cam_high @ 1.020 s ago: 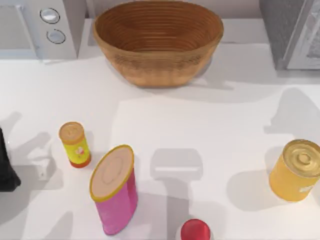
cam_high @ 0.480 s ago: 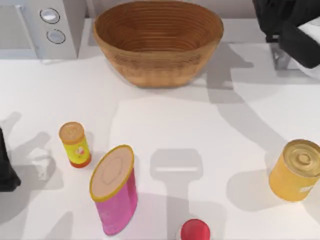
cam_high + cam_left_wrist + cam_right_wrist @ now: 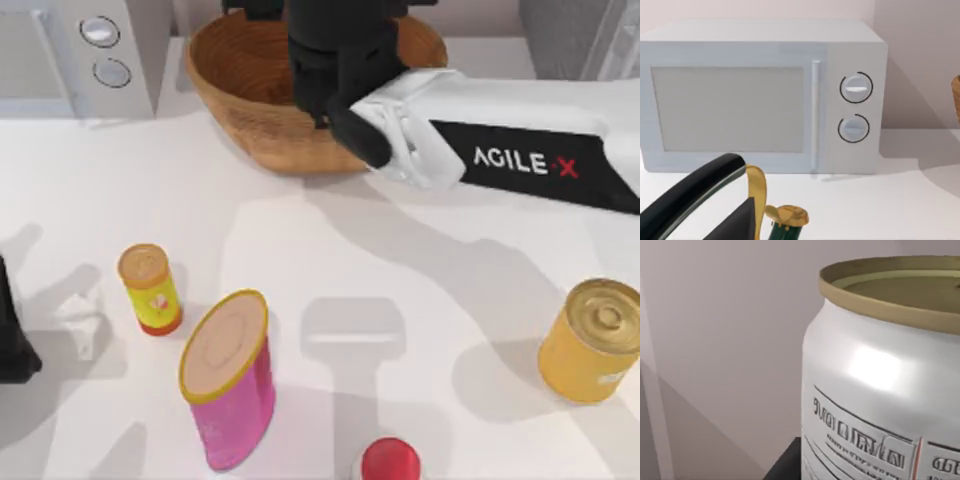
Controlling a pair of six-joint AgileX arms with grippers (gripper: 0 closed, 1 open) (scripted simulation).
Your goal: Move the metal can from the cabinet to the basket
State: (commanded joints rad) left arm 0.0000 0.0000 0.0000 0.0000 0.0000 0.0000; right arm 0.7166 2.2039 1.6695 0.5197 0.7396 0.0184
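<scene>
Swinging in from the cabinet (image 3: 580,40) at the table's far right, my right arm has crossed in half a second to hang over the basket (image 3: 250,110), where a moment ago it was still beside the cabinet door. Its right tool (image 3: 335,70) sits above the basket's middle, dark against the brown wicker. The metal can (image 3: 875,385) is close against the right wrist camera, upright, gold rim uppermost and its printed label facing the lens, so I judge the tool is clamped on it, though only part of a dark finger shows beside it. What matters now is the vertical line: the can's long axis points straight down into the basket's bowl, so a lowering and release should land it inside. My left arm (image 3: 12,340) is parked at the table's left edge, facing the microwave (image 3: 765,95).
</scene>
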